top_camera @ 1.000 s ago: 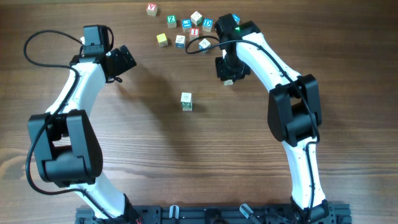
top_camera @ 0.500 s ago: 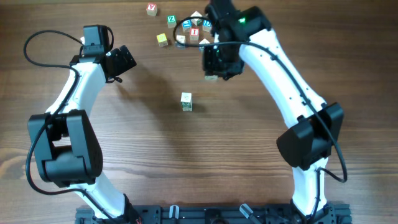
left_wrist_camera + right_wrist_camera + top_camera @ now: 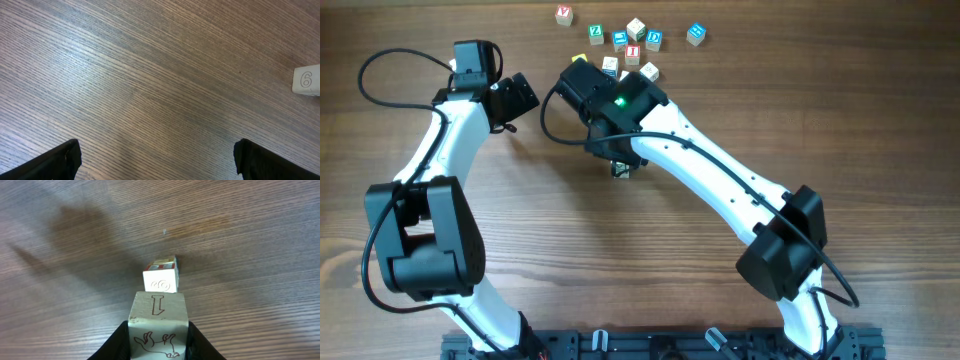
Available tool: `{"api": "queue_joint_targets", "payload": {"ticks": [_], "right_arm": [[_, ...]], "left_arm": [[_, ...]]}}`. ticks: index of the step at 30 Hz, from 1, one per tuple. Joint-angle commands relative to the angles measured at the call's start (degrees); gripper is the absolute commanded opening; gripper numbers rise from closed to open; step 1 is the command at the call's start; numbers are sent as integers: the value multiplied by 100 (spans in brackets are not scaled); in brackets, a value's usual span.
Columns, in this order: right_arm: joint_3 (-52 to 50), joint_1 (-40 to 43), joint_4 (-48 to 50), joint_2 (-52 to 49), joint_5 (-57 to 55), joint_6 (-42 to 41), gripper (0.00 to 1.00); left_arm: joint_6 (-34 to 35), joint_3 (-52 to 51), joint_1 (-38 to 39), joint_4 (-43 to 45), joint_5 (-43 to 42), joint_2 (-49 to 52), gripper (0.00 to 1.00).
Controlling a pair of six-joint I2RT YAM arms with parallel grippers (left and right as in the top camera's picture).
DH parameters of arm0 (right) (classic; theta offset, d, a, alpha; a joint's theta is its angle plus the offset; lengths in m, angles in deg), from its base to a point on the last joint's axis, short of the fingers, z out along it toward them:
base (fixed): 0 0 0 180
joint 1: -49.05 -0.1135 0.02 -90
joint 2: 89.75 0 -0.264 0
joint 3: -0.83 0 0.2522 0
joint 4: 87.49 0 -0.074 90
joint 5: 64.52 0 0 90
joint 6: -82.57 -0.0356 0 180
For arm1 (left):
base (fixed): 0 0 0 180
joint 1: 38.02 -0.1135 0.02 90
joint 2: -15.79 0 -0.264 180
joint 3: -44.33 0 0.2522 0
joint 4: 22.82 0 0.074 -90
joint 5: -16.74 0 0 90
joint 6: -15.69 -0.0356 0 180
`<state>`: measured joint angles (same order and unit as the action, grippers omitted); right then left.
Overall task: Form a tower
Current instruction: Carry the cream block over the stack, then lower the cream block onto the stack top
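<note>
The right tool (image 3: pixel 159 343) is clamping a pale wooden cube (image 3: pixel 159 314) between its two black fingers (image 3: pixel 118 345), with the jaws closed against the cube's sides. The cube's upper face is showing a brown letter and its near face a brown animal print. Immediately ahead of the held cube, the tower (image 3: pixel 161 279) is standing on the table (image 3: pixel 260 240). It is presenting a cream face with a swirl print toward the tool and a red-striped top. From the right wrist view, whether the held cube is touching the tower cannot be told. In the overhead view the right arm is reaching across the middle of the table and covering most of the tower beneath the tool. Well apart from the right tool, toward the table's far edge, the loose cubes (image 3: pixel 636 28) with coloured letters are lying scattered in a small cluster. The left tool (image 3: pixel 157 165) is hanging over bare wood with its jaws spread wide and nothing between them. Ahead of it and off to its right side, a pale block marked 6 (image 3: pixel 306 80) is lying at the edge of the left wrist view.
</note>
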<state>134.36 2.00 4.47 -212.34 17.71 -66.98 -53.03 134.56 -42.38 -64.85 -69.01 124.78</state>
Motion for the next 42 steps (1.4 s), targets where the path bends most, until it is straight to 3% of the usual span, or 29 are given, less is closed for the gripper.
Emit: {"api": "queue_joint_targets", "payload": {"ticks": [1, 6, 23, 42], "right_arm": [[-212, -2, 210, -85, -192, -216, 17], [-612, 2, 529, -85, -190, -197, 24], [-702, 2, 656, -85, -170, 256, 25], [-955, 2, 911, -85, -122, 540, 45]], "left_arm": [[-28, 59, -9, -2, 33, 52, 100], [-28, 59, -9, -2, 33, 52, 100], [-28, 59, -9, 0, 33, 52, 100], [-28, 59, -9, 0, 33, 52, 100]]}}
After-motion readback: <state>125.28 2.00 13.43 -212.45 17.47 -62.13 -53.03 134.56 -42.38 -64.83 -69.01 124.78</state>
